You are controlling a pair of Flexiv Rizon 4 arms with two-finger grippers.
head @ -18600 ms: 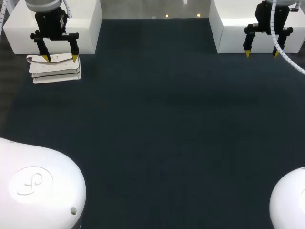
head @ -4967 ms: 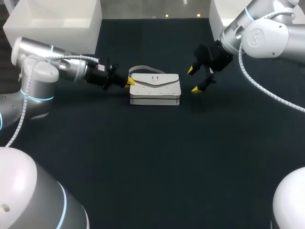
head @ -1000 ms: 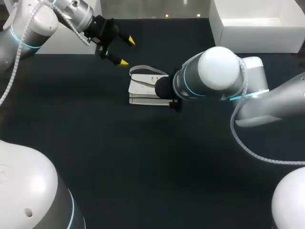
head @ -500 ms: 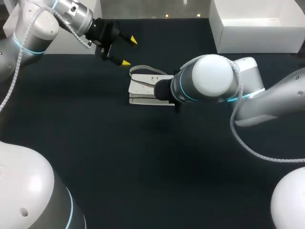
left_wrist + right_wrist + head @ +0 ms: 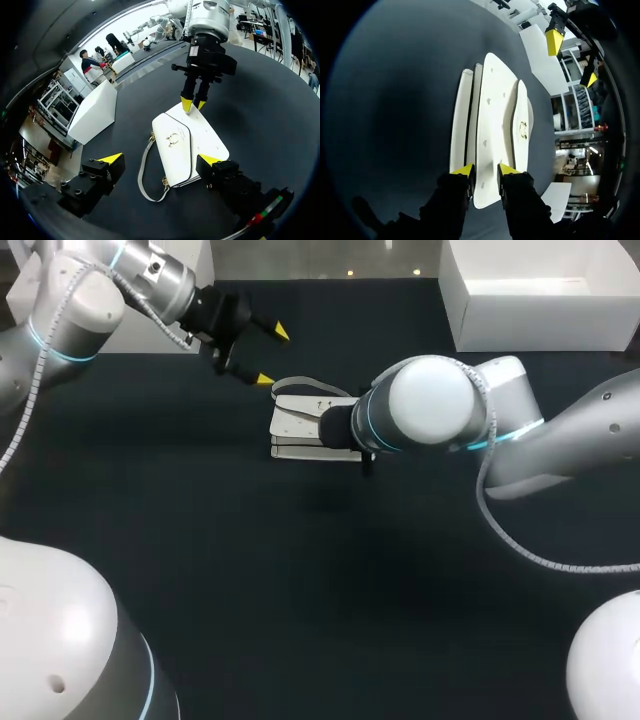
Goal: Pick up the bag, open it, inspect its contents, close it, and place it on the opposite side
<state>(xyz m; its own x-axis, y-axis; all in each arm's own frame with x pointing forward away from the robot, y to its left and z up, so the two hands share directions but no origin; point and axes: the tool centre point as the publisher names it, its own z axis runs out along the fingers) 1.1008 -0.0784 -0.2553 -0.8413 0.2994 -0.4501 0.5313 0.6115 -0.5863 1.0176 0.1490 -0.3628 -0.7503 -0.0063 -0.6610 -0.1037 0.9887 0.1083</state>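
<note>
Dark table [image 5: 300, 590] bears a white bin [image 5: 540, 300]; right arm [image 5: 430, 420] overlaps the bag [image 5: 298, 420].

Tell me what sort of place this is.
Likely a robotics lab bench: a dark table, a white handbag staged on it, left gripper open near it, right gripper shut on its edge.

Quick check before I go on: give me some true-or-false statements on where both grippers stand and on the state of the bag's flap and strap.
1. The left gripper is shut on the strap. False: it is open and apart from the bag.
2. The right gripper pinches the bag's end. True.
3. The flap stands open. False: it lies shut on the bag.
4. The bag lies flat on the table. True.
5. The strap is looped over the right gripper. False: it lies beside the bag, along one long side.
</note>
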